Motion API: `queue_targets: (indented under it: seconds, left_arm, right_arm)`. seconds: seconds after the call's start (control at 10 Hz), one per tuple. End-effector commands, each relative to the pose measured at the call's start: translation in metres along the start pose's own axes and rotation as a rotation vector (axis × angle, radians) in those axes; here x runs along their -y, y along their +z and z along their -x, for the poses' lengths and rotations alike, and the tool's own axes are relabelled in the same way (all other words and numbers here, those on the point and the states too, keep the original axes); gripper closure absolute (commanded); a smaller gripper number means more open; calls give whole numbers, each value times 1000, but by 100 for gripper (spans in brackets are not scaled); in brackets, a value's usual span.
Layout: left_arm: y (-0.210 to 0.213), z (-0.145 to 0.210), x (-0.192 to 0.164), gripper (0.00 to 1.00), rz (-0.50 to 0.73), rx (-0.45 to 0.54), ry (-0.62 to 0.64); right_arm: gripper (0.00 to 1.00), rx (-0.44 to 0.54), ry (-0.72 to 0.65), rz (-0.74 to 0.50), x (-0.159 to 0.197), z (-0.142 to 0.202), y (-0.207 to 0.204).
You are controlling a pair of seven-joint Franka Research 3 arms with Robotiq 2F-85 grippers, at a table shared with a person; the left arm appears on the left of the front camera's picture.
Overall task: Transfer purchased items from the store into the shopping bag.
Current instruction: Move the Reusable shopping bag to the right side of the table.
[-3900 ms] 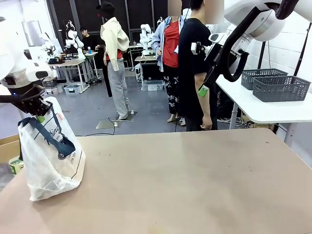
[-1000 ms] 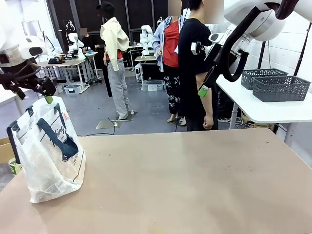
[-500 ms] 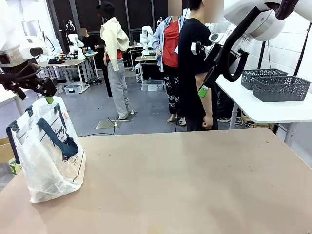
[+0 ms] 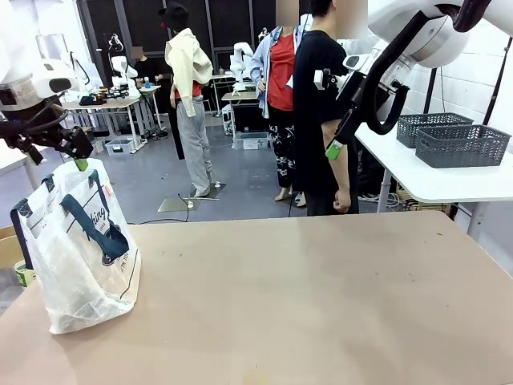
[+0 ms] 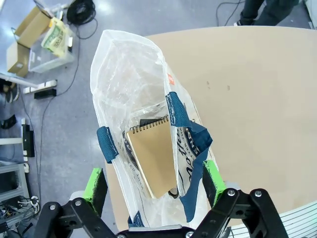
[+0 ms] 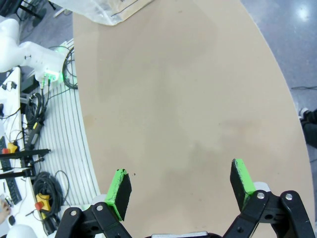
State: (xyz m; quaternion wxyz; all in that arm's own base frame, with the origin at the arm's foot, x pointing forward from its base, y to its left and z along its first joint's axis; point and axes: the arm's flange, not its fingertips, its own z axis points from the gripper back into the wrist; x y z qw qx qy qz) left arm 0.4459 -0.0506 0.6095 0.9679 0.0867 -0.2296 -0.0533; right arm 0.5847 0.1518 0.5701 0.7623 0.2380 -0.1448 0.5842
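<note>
1. Left gripper [image 5: 153, 181] hangs above the bag [image 4: 80, 249], jaws spread, holding nothing.
2. Bag stands at the table's [image 4: 321, 297] near left, a notebook [image 5: 151, 158] inside.
3. Right gripper [image 6: 181, 191] is raised high at right, jaws spread, empty.

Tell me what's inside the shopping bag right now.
Seen from above in the left wrist view, the shopping bag holds a tan spiral-bound notebook standing on edge. Crinkled translucent plastic hides most of whatever lies beneath or beside it; only something dark shows behind its spiral top and by its lower end.

Grey floor [image 4: 240, 188] lies beyond the tan table [image 4: 321, 297]; a white side table [image 4: 433, 180] stands right of it.
</note>
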Motion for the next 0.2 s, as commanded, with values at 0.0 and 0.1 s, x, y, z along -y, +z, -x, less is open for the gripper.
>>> queue_targets:
  seconds: [0.0,0.1]
  left_arm:
    - [-1,0,-2,0,0,-1,4]
    - [-1,0,-2,0,0,-1,4]
  right_arm:
    - [0,-3,-16,-5,-1,-1,2]
    - [0,-3,-16,-5,-1,-1,2]
